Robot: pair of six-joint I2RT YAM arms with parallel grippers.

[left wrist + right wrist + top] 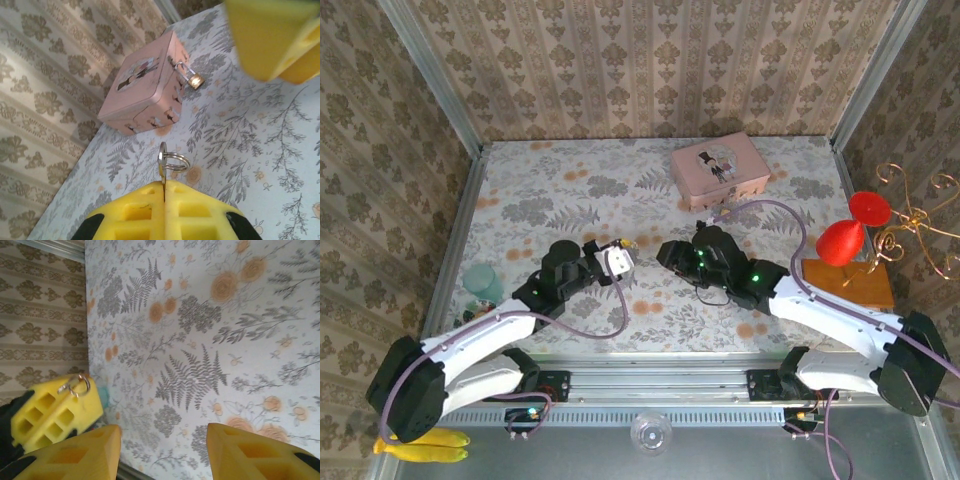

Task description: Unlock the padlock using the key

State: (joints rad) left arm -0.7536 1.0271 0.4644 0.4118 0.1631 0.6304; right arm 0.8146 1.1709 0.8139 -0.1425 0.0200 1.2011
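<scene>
Left wrist: the left gripper [164,189] is pinched shut on the key [161,167], which stands edge-on. The padlock [195,80] hangs on the pink tin [145,90], ahead and slightly right.
Right wrist: the right gripper [162,440] gapes, empty.
Top: the right gripper lies nearer the padlock.

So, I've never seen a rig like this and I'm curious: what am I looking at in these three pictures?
Two robot arms, the left arm and the right arm, are bolted at the near edge of a flowered table. The overhead picture comes from a fixed camera above and behind them; the other two come from a camera on each wrist, so the yellow blocks at the bottom are that arm's own fingers. The left arm's fingers are shut on a key with a ring. The right arm's fingers stand open, holding nothing. On the table sits a pink tin, with a small brass padlock at its side.
</scene>
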